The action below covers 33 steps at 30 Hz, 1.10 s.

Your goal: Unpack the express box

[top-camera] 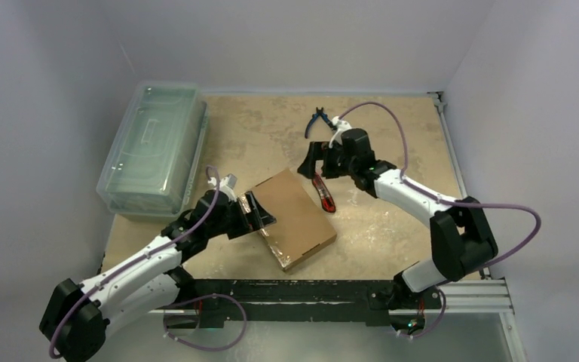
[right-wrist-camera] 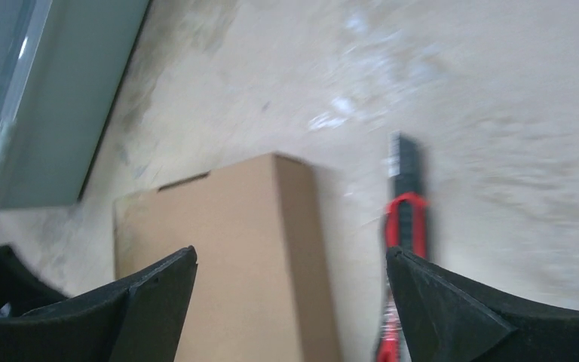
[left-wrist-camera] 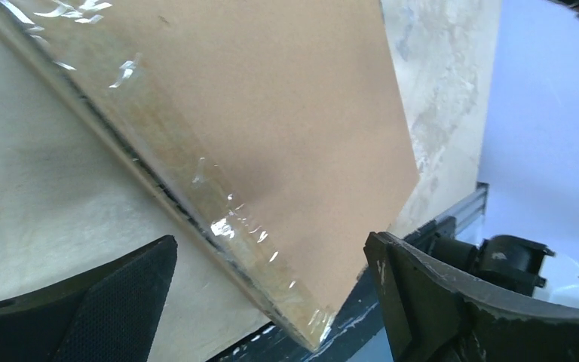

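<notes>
One express box [top-camera: 295, 219], one clear bin [top-camera: 153, 143], one red cutter [top-camera: 323, 194], one pliers [top-camera: 317, 121], two hands, left [top-camera: 256, 219] and right [top-camera: 318, 162]

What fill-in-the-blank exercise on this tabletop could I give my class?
Clear ____ runs along the edge of the express box, at the left gripper.
The open right gripper hangs near a ____-handled utility knife.
The clear plastic bin stands in the far ____ corner of the table.
The pliers have ____ handles.
Missing words: tape, red, left, blue.
</notes>
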### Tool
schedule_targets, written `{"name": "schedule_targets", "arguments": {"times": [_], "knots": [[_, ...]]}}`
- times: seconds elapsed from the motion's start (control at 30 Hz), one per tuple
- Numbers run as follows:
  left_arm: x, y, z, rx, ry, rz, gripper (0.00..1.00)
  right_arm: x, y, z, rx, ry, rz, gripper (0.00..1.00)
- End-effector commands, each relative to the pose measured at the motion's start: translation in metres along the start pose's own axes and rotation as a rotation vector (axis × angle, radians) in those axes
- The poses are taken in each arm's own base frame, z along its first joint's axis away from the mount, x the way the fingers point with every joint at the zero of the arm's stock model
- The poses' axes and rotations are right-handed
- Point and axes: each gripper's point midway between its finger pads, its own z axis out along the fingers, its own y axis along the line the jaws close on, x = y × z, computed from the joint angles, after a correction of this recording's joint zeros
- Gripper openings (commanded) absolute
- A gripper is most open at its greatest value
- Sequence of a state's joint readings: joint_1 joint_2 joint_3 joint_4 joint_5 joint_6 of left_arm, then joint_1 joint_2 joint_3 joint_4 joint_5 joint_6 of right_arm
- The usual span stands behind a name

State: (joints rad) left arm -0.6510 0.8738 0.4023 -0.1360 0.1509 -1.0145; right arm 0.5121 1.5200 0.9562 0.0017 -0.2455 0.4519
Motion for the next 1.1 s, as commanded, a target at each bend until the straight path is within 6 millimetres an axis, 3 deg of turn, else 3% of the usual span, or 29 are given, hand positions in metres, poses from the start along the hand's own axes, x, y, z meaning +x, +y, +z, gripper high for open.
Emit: {"name": "schedule_targets", "arguments": {"times": [0.0, 0.13, 0.3, 0.47, 0.87, 1.07], "knots": [[-0.022, 0.005, -0.020, -0.119, -0.068, 0.101, 0.99, -0.018, -0.040, -0.015, 0.129, -0.044, -0.002, 0.99], [-0.065, -0.016, -0.047, -0.158, -0.217, 0.160, 0.99, -0.008, -0.064, -0.014, 0.230, -0.011, -0.032, 0.88], [-0.088, -0.043, -0.065, -0.099, -0.313, 0.157, 0.99, 0.009, -0.086, -0.015, 0.310, 0.012, -0.070, 0.80], [-0.092, -0.052, -0.068, -0.083, -0.315, 0.175, 0.99, 0.034, -0.092, -0.006, 0.301, 0.065, -0.076, 0.78], [-0.088, -0.047, -0.070, -0.095, -0.300, 0.168, 0.99, 0.059, -0.087, 0.015, 0.401, 0.124, -0.192, 0.78], [-0.085, -0.046, -0.069, -0.092, -0.293, 0.156, 0.99, 0.065, -0.097, 0.016, 0.446, 0.120, -0.194, 0.63]]}}
